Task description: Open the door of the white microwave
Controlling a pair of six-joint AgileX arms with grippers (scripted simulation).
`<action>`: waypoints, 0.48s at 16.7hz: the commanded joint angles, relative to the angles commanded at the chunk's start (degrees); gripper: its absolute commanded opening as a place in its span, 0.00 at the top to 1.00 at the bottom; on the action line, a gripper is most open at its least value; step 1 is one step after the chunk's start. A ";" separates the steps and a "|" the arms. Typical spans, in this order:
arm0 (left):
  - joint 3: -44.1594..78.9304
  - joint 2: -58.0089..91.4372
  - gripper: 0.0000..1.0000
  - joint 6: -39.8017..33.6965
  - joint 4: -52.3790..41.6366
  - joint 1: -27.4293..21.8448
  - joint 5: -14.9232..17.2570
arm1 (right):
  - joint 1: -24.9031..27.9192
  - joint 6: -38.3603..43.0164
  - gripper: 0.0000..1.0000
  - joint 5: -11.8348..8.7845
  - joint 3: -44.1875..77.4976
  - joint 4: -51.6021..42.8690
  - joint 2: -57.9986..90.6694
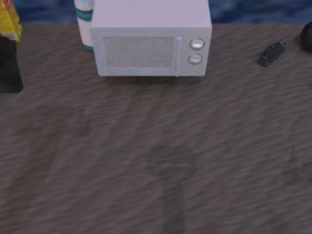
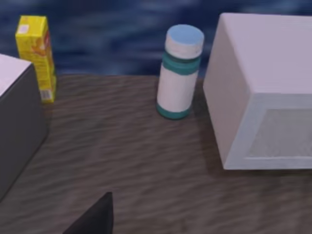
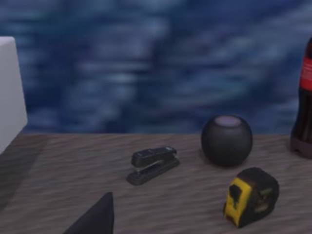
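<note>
Sitting at twelve o'clock on the brown surface [image 1: 156, 156], the boxy white microwave [image 1: 151, 19] keeps its mesh-windowed door [image 1: 139, 52] shut; neither arm shows from above; wrist views show one dark tip each, fingers' opening unreadable.

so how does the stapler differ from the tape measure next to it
The stapler is all dark grey-black, long and low, lying flat. The tape measure is chunky and rounded, yellow and black, standing on its edge. The stapler sits nearer the white microwave, the tape measure nearer the cola bottle. Both rest on the brown table, untouched by any gripper.
</note>
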 joint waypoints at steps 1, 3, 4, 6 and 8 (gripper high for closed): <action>6.54 4.54 0.00 -1.45 -2.51 -1.50 -0.58 | 0.00 0.00 0.00 0.00 0.00 0.00 0.00; 20.17 13.91 0.00 -4.62 -7.45 -4.59 -1.76 | 0.00 0.00 0.00 0.00 0.00 0.00 0.00; 27.13 18.73 0.00 -6.28 -9.90 -6.16 -2.36 | 0.00 0.00 0.00 0.00 0.00 0.00 0.00; 41.10 28.59 0.00 -9.70 -14.83 -9.29 -3.60 | 0.00 0.00 0.00 0.00 0.00 0.00 0.00; 54.76 38.80 0.00 -13.11 -19.94 -12.36 -4.93 | 0.00 0.00 0.00 0.00 0.00 0.00 0.00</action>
